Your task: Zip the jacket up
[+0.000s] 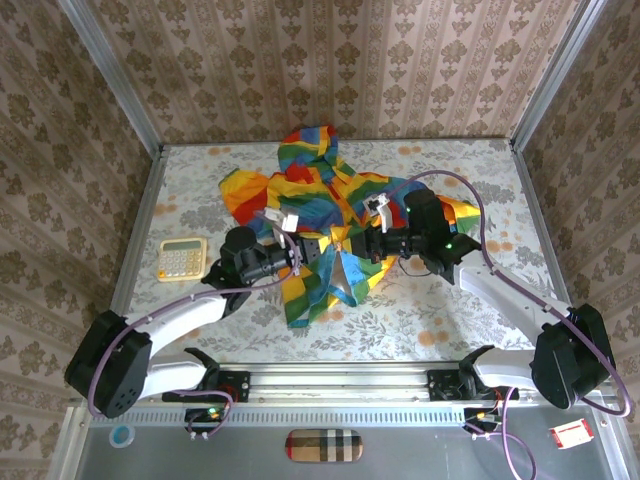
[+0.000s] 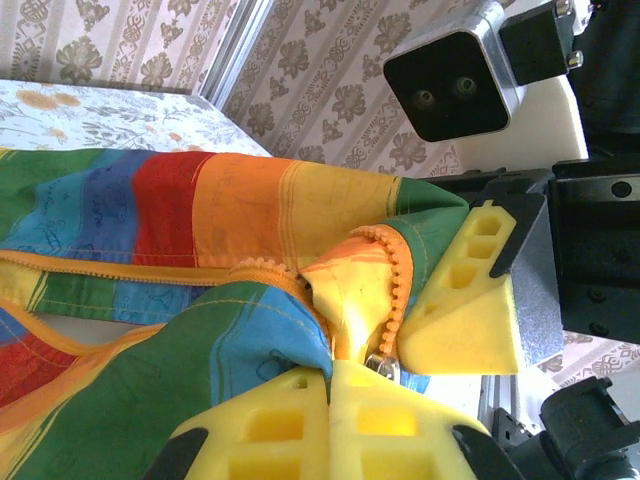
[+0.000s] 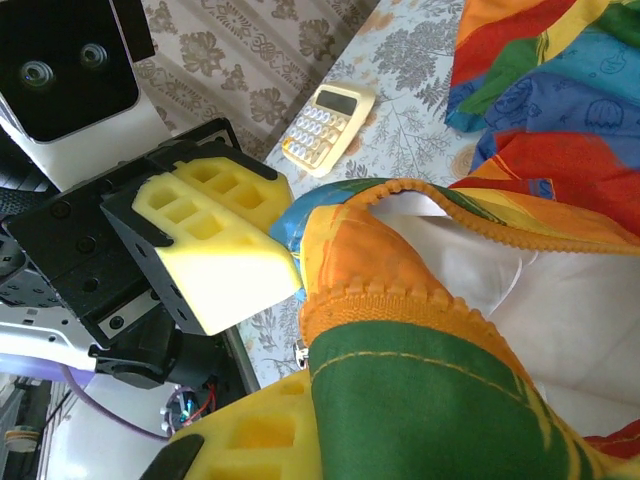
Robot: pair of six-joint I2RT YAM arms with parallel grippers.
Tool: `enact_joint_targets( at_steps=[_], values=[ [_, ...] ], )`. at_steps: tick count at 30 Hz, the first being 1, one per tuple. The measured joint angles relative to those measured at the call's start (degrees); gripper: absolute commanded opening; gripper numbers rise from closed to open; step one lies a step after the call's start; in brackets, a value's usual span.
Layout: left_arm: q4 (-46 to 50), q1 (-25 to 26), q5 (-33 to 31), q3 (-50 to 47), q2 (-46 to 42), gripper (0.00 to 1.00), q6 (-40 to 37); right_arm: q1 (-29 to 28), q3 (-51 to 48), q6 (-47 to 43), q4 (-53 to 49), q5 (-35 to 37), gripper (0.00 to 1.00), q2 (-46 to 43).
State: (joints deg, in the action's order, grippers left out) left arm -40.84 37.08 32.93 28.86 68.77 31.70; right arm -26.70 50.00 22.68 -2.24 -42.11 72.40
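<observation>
Our left hand and right hand both clamp the jacket beside the slider; from it the zipper runs toward the hood.

Surface: pale floral print, two items on it.
Rainbow-striped jacket lies crumpled from the middle toward the far edge; a small cream calculator lies flat near the left edge, apart from it.

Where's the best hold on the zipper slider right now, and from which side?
Pinch the small metal slider at the foot of the orange teeth, likely from the left pincer's side: it hangs bare just above those shut tips, with jacket fabric bunched above it.
</observation>
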Motion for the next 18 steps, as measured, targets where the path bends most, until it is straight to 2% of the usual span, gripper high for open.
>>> enact_joint_targets(
  at_steps=[9,18],
  values=[
    [-1.62,0.0,-3.02,-2.16,-3.67,0.0,-0.02,0.37,-0.24,0.48,0.81,0.0,0.0,0.79],
    [-3.52,1.31,-3.34,-2.86,-3.32,0.0,-0.13,0.46,-0.76,1.73,2.23,-0.79,0.0,0.85]
  ],
)
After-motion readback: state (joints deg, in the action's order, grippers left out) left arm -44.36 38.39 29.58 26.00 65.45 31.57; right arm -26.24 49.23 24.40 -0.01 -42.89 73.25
